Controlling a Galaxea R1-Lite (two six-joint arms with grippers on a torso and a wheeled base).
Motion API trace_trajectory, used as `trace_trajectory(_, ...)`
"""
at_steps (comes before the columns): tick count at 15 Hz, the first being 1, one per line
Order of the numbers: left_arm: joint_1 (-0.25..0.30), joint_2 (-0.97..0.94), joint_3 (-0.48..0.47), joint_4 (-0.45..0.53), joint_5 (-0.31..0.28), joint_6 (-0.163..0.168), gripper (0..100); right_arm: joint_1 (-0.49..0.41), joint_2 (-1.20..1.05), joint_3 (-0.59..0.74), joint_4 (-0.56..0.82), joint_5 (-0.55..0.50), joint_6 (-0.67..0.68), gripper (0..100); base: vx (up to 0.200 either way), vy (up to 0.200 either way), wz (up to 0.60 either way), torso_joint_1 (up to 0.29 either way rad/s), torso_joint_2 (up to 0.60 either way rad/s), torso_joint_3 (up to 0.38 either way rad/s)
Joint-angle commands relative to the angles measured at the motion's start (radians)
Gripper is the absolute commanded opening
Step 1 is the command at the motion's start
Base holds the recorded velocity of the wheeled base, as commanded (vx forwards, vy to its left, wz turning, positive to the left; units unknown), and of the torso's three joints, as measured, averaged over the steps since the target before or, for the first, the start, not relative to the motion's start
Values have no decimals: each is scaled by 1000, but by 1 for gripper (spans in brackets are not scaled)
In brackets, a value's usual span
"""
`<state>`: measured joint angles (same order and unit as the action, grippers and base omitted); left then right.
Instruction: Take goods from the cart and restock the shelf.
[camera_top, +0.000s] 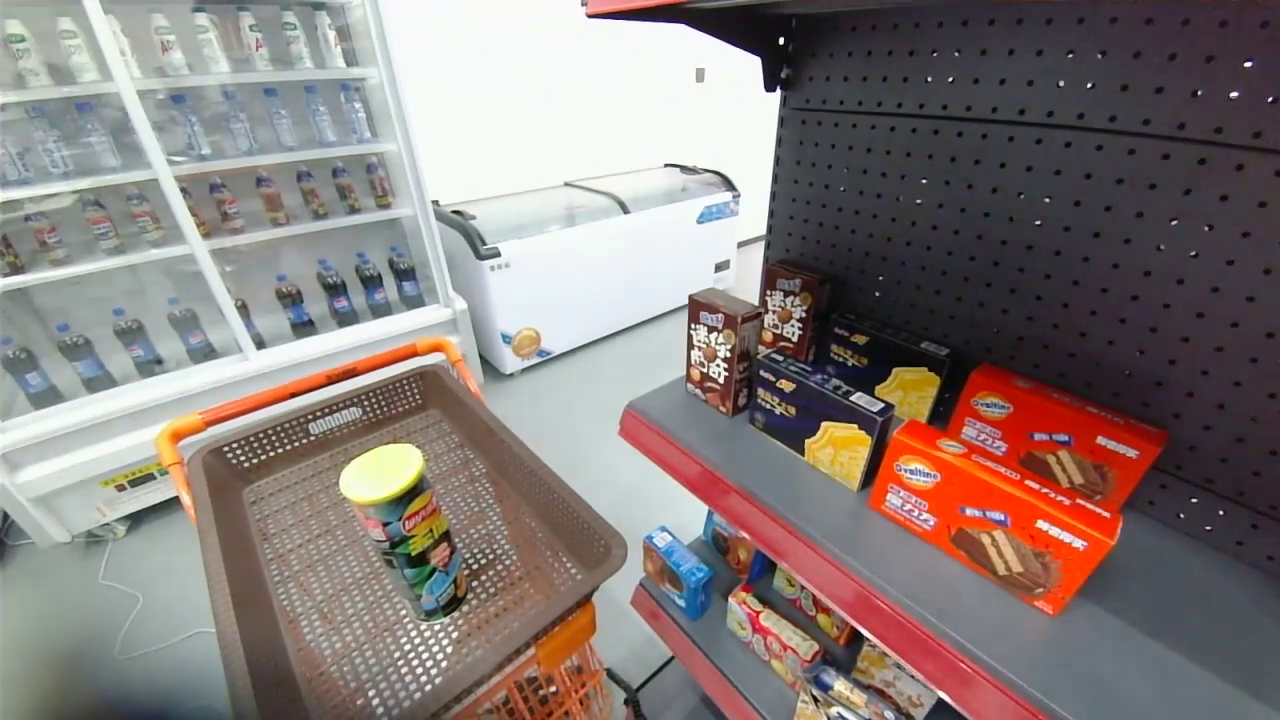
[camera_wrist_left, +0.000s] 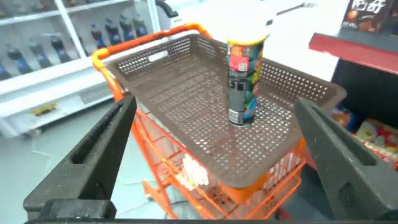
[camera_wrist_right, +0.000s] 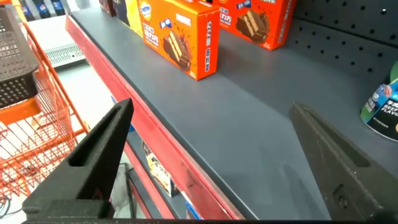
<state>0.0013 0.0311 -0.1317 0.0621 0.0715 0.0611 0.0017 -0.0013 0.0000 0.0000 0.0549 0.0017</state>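
Left hand (camera_wrist_left: 214, 107) apart from can (camera_wrist_left: 242, 81)

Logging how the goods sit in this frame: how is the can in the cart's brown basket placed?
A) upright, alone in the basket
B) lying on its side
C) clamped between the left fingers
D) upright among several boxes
A: the can stands upright on its base, yellow lid on top, with nothing else in the brown basket, and the left gripper is open, short of it.
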Motion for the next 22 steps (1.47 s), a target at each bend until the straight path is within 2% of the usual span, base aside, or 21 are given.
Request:
trace_trajectory(1,-4,302,-339,173,1,89,100,0,1,0,0,0,0,100,0,0,0,0,0,0)
trace_trajectory(3,0,503,-459,209,5,97,100,0,1,0,0,0,0,100,0,0,0,0,0,0)
trace_trajectory(4,16,673,-546,193,39,98,100,0,1,0,0,0,0,100,0,0,0,0,0,0)
trace_trajectory(5,9,759,-588,182,96,74,100,0,1,0,0,0,0,100,0,0,0,0,0,0)
trace_trajectory(6,0,829,-617,180,105,19,100,0,1,0,0,0,0,100,0,0,0,0,0,0)
trace_trajectory(7,8,897,-623,185,97,-1,100,-2,1,0,0,0,0,100,0,0,0,0,0,0)
trace_trajectory(8,55,952,-615,179,5,-15,100,0,1,0,0,0,0,100,0,0,0,0,0,0)
trace_trajectory(9,95,992,-602,162,-134,-10,100,-2,1,0,0,-1,0,100,0,0,0,0,0,0)
trace_trajectory(10,144,1038,-556,100,-314,19,100,0,1,0,0,0,0,100,0,0,0,0,0,0)
trace_trajectory(11,178,1103,-513,31,-384,69,100,0,1,0,0,0,0,100,0,0,0,0,0,0)
trace_trajectory(12,187,1149,-485,-31,-429,102,100,0,1,0,0,0,0,100,0,0,0,0,0,0)
trace_trajectory(13,187,1199,-456,-108,-466,108,100,0,1,0,0,0,0,100,0,0,0,0,0,0)
trace_trajectory(14,194,1245,-433,-186,-478,109,100,0,1,0,0,0,0,100,0,0,0,0,0,0)
trace_trajectory(18,210,1371,-361,-323,-476,128,100,-2,1,0,0,0,0,100,0,0,0,0,0,0)
trace_trajectory(21,213,1471,-278,-493,-476,140,100,0,1,0,0,0,0,100,0,0,0,0,0,0)
trace_trajectory(22,212,1531,-241,-602,-476,141,100,0,1,0,0,0,0,100,0,0,0,0,0,0)
